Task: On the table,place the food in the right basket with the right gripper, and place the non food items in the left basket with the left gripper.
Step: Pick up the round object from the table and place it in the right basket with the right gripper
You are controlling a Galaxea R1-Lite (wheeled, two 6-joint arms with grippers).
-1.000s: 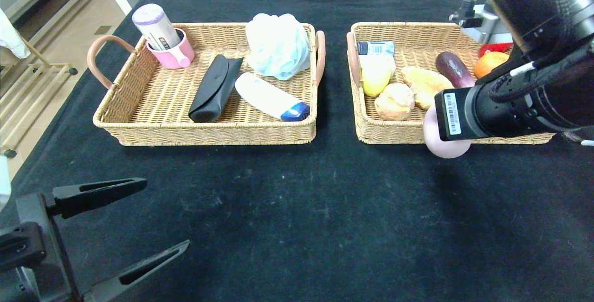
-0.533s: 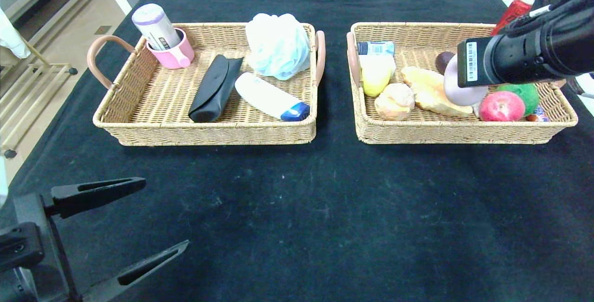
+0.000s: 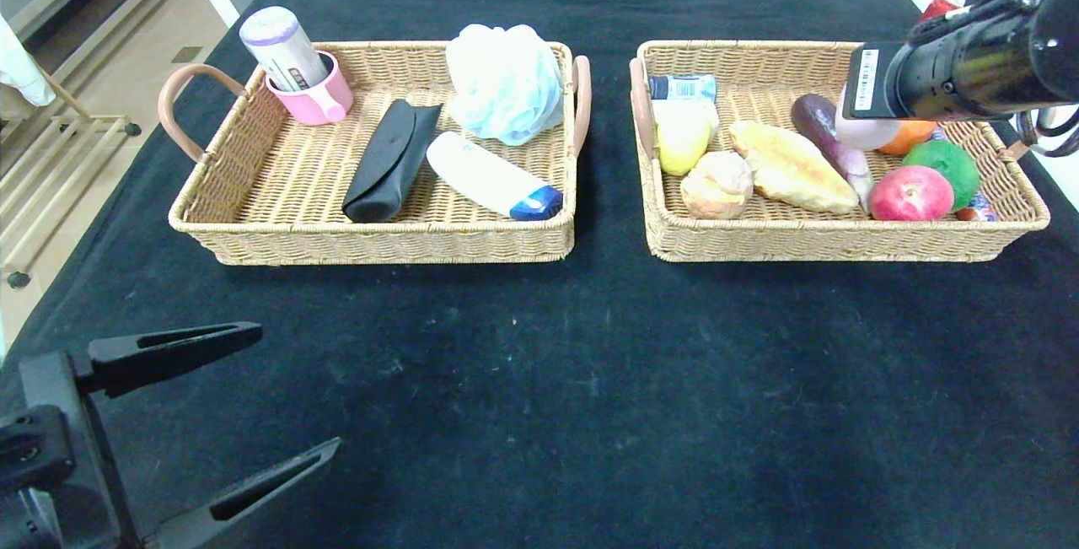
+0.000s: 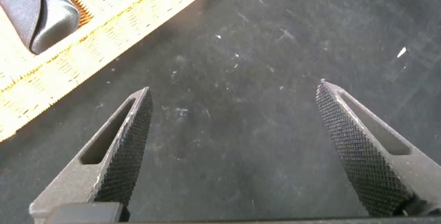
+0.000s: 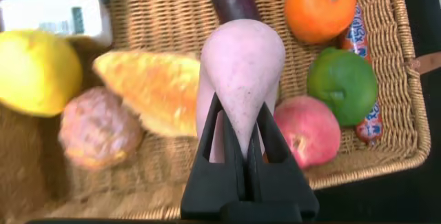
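Note:
My right gripper [image 5: 241, 108] is shut on the narrow end of a pale pink, teardrop-shaped vegetable [image 5: 242, 58]. It hangs over the back right part of the right basket [image 3: 826, 250], above the eggplant [image 3: 816, 121] and the orange [image 5: 320, 7]. In the head view only the vegetable's pale end [image 3: 861, 134] shows beneath the right arm. My left gripper [image 3: 297, 387] stands open and holds nothing, low over the black cloth near the table's front left corner, well short of the left basket [image 3: 379, 245].
The right basket also holds a lemon [image 3: 681, 140], a bread roll [image 3: 716, 185], a long loaf [image 3: 792, 165], a lime [image 3: 948, 163], an apple [image 3: 910, 193] and a packet [image 3: 683, 87]. In the left basket lie a pink cup [image 3: 316, 98], a black case [image 3: 388, 161], a bath pouf [image 3: 504, 81] and a white tube [image 3: 493, 176].
The right arm has carried the pale pink vegetable from the right basket's front edge up and back over the basket. The left gripper has stayed put.

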